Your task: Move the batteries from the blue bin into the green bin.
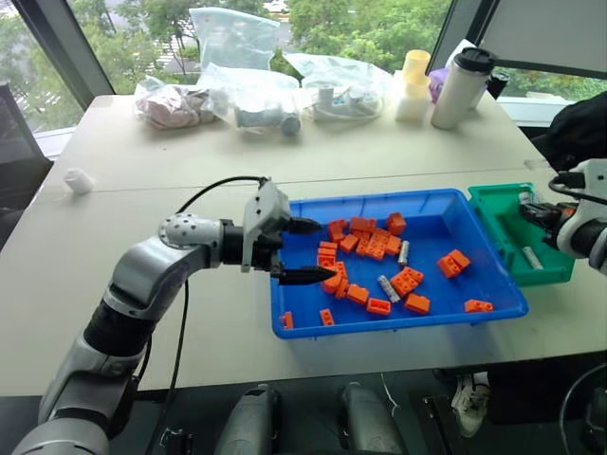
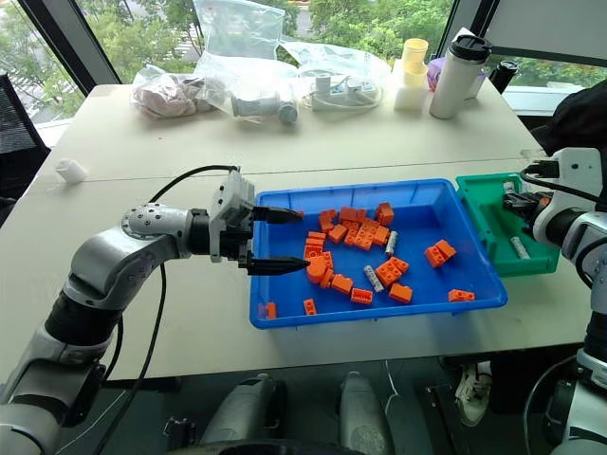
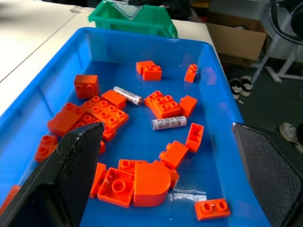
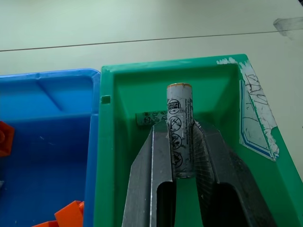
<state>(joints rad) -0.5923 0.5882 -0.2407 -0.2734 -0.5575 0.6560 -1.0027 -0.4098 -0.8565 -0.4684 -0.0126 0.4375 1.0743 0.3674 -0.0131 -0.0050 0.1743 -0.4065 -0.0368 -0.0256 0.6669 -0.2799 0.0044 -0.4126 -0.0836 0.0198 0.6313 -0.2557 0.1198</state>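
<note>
battery (image 4: 179, 137) lower end hidden between right gripper (image 4: 182, 156) fingers, green bin (image 4: 227, 123) near rim cut off

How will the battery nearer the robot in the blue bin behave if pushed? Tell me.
The battery is a smooth cylinder lying on its side on the floor of the blue bin, so it will probably roll. It looks rigid and likely heavy for its size. Orange bricks close by may stop it.

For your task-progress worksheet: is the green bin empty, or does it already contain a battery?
Not empty. Two batteries lie on the green bin floor; the right gripper holds another above them.
</note>
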